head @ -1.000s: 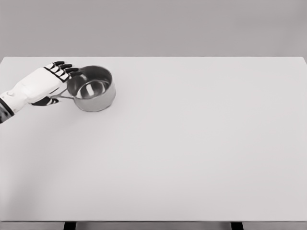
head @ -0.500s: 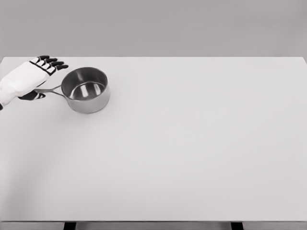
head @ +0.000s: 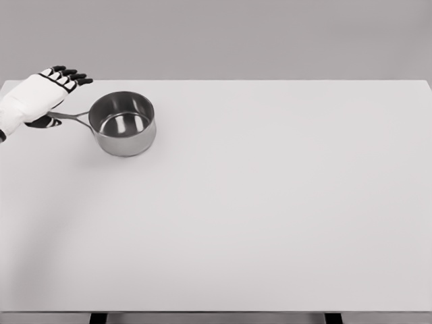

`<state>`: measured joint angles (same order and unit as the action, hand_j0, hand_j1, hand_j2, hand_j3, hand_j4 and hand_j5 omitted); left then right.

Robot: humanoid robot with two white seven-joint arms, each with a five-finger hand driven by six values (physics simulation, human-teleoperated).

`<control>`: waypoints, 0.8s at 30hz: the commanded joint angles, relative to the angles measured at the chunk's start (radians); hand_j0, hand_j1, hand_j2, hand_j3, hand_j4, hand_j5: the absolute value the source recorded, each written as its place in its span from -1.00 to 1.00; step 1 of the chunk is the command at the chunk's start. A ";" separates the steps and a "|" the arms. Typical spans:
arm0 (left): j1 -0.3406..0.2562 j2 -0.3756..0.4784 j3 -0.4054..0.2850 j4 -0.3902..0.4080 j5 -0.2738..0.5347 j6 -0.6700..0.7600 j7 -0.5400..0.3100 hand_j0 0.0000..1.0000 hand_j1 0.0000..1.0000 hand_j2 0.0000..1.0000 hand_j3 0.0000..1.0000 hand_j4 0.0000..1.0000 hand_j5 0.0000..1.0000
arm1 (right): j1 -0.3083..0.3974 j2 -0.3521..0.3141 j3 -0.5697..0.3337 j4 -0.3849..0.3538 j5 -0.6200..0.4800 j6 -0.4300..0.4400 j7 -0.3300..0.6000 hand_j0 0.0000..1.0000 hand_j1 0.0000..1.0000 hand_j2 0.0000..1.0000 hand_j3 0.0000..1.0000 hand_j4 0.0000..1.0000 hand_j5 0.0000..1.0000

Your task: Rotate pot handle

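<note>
At far left of the tabletop [head: 270,223], left robot hand [head: 37,98] over the saucepan [head: 123,124] handle [head: 67,117] tip — whether it grips, cannot tell; saucepan upright.

Soft, even, shadowless light; slightly blurred.

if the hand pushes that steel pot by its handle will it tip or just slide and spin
The saucepan looks wide and low with a flat base, so it likely slides or pivots rather than tips. Its thin handle looks rigid, so a sideways push there probably spins it. The white table looks smooth, so expect easy sliding.
</note>
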<state>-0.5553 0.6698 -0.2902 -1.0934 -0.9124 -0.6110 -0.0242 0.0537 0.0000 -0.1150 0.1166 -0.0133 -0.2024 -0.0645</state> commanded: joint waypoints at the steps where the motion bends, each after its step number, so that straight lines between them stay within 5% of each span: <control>1: 0.000 -0.016 0.000 0.016 -0.010 0.000 0.001 1.00 1.00 1.00 1.00 1.00 1.00 | 0.000 0.000 0.000 0.000 0.000 0.000 0.000 1.00 1.00 1.00 1.00 1.00 1.00; 24: -0.092 -0.090 -0.009 0.101 -0.082 0.000 0.000 1.00 1.00 1.00 1.00 1.00 1.00 | 0.000 0.000 0.000 0.000 0.000 0.000 0.000 1.00 1.00 1.00 1.00 1.00 1.00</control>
<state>-0.6458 0.5822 -0.3000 -0.9948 -0.9971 -0.6111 -0.0250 0.0537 0.0000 -0.1149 0.1165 -0.0133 -0.2024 -0.0645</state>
